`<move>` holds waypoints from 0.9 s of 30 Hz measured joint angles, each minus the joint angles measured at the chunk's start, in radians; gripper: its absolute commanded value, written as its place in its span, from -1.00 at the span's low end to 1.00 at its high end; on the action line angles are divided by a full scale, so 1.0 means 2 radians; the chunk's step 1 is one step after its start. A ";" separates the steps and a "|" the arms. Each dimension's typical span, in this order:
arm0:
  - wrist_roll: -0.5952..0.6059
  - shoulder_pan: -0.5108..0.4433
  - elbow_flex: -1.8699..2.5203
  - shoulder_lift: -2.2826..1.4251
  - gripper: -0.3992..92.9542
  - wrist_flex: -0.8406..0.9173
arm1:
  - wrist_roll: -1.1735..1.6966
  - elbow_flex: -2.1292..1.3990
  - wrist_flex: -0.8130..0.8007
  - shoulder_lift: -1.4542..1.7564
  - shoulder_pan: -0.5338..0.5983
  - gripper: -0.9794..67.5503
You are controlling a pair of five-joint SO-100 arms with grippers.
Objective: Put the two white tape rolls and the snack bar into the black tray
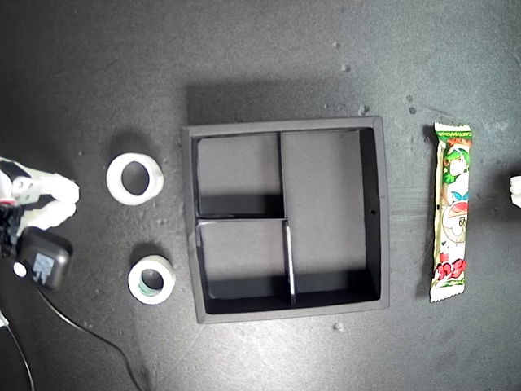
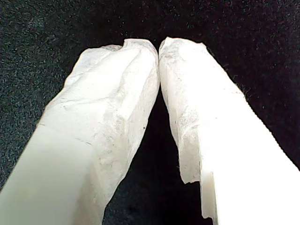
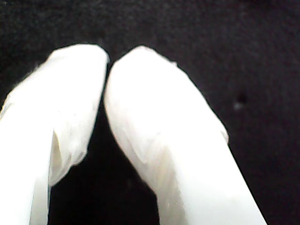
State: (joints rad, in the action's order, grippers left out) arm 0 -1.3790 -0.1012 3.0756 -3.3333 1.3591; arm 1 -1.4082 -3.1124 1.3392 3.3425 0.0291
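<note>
Wrist views alone show both sets of fingers (image 2: pixel 159 47) (image 3: pixel 107 58) clenched, empty — black tray (image 1: pixel 383 204) appears only in the exterior view.

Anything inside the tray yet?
No. All three compartments of the tray show bare black floor. Both tape rolls and the snack bar lie outside it. Wall shadows hide nothing obvious.

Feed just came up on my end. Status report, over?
Both pincers, first and second, shut and empty over bare mat. Two white tape rolls and snack bar outside the black tray, untouched. Nothing in the way.
</note>
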 measured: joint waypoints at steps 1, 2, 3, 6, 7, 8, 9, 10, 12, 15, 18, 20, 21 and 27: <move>-0.006 -0.002 0.000 0.000 -0.99 0.000 | 0.000 0.000 0.000 0.000 0.000 -0.98; -0.009 -0.006 0.000 0.000 -0.99 0.000 | 0.000 0.000 0.000 0.000 0.000 -0.98; -0.009 -0.008 0.000 0.000 -0.99 -0.002 | 0.000 0.000 0.000 0.000 0.000 -0.98; -0.009 -0.024 0.001 0.000 -0.99 -0.010 | 0.000 0.000 0.000 0.000 -0.002 -0.98; -0.010 -0.033 0.002 0.000 -0.99 -0.021 | 0.000 0.000 0.000 0.000 -0.007 -0.98; -0.011 -0.041 0.002 0.000 -0.99 -0.033 | 0.000 0.000 0.000 0.000 -0.011 -0.98; -0.018 -0.051 0.002 0.000 -0.99 -0.041 | 0.001 0.000 -0.002 0.000 -0.015 -0.98; -0.035 -0.062 0.002 0.000 -0.99 -0.047 | 0.005 0.000 -0.008 0.000 -0.020 -0.98; -0.077 -0.083 0.002 0.000 -0.99 -0.052 | 0.023 0.000 -0.030 0.000 -0.029 -0.98; -0.097 -0.107 0.002 0.000 -0.99 -0.074 | 0.035 0.000 -0.053 0.000 -0.041 -0.98; -0.103 -0.117 0.002 0.000 -0.99 -0.085 | 0.038 0.000 -0.061 0.000 -0.054 -0.98; -0.101 -0.120 0.002 0.000 -0.99 -0.098 | 0.038 0.000 -0.076 0.000 -0.060 -0.98; -0.097 -0.120 0.002 0.000 -0.99 -0.107 | 0.038 0.000 -0.087 0.000 -0.060 -0.98; -0.054 -0.103 0.002 0.000 -0.99 -0.173 | 0.038 0.000 -0.189 0.000 -0.051 -0.99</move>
State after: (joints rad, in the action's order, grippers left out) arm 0 -1.4864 -0.3068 3.0802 -3.3333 1.0124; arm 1 -1.3315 -3.1124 0.9618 3.3425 -0.0736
